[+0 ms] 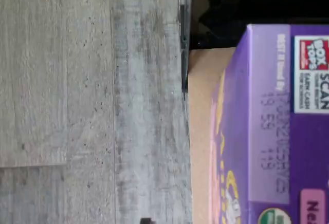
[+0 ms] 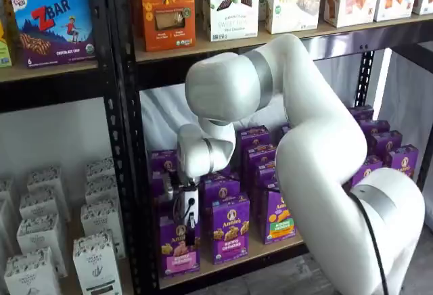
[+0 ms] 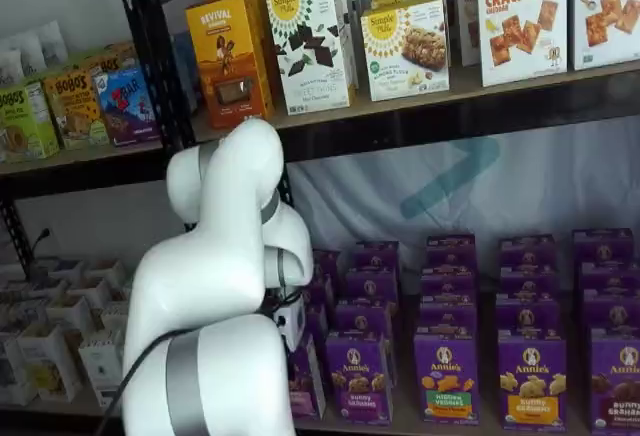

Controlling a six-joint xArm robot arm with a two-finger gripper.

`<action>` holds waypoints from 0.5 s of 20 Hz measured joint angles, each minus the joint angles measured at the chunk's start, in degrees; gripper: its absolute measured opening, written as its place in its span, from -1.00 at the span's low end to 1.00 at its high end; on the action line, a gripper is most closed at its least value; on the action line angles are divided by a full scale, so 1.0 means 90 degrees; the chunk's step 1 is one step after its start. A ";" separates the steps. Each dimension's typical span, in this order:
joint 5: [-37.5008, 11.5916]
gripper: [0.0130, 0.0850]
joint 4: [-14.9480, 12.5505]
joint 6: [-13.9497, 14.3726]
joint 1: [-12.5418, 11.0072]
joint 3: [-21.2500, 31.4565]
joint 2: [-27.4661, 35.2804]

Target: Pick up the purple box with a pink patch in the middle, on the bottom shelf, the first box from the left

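Note:
The purple box (image 2: pixel 178 249) with a pink band stands upright at the left end of the bottom shelf (image 2: pixel 237 262), at its front edge. My gripper (image 2: pixel 189 229) hangs straight down just in front of this box. Its white body sits near the box's top and its black fingers reach down in front of the box. No gap between the fingers can be made out. The wrist view looks down on the purple box's (image 1: pixel 277 131) top, with a date stamp and a Box Tops label. In a shelf view my arm hides most of the box (image 3: pixel 305 386) and the gripper.
A same-size purple box with a purple label (image 2: pixel 231 231) stands right beside it, then one with an orange and green patch (image 2: pixel 279 220). More purple boxes fill the rows behind. A black perforated upright (image 2: pixel 132 173) stands close on the left. Grey plank floor (image 1: pixel 92 100) lies below the shelf edge.

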 joint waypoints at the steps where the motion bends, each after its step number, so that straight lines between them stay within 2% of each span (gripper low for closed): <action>1: -0.0011 0.67 0.0005 -0.0005 0.0000 -0.0003 0.0006; 3: -0.0018 0.44 0.0014 -0.0015 -0.0002 -0.0017 0.0020; 4: -0.0021 0.44 0.0014 -0.0017 -0.0004 -0.0020 0.0023; 5: -0.0012 0.33 0.0019 -0.0024 -0.0007 -0.0028 0.0026; 10: -0.0049 0.33 0.0013 -0.0019 -0.0008 -0.0024 0.0029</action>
